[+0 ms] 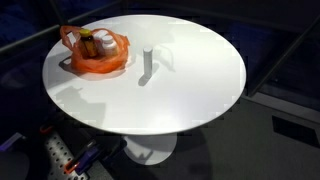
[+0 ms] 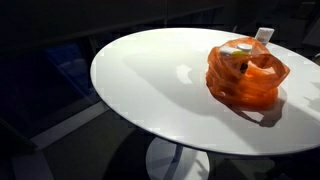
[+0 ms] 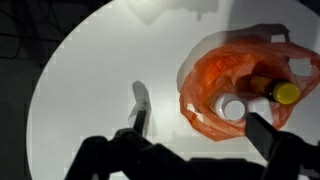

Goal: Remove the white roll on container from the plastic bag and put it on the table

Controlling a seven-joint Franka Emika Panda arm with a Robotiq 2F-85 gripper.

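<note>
Dark room with a dark floor. A round white desk on a single pedestal fills both exterior views; the wrist view looks down on its top.

An orange plastic bag sits near the desk's edge, mouth open upward, and is seen in both exterior views and in the wrist view.

The white roll-on container stands inside the bag, its round white top facing the wrist camera. Just beside it in the bag lies a dark bottle with a yellow cap. In an exterior view the white container shows at the bag's mouth, though the picture is too coarse to be sure of its outline.

The claw enters from the lower edge of the wrist view as dark silhouettes, with its fingers well apart and nothing between them. One finger is close by a small upright object on the desk and the other over the bag's near side. It touches neither bag nor container.

A small white cylinder stands upright on the desk beside the bag, with a grey shadow; it also appears in an exterior view.
</note>
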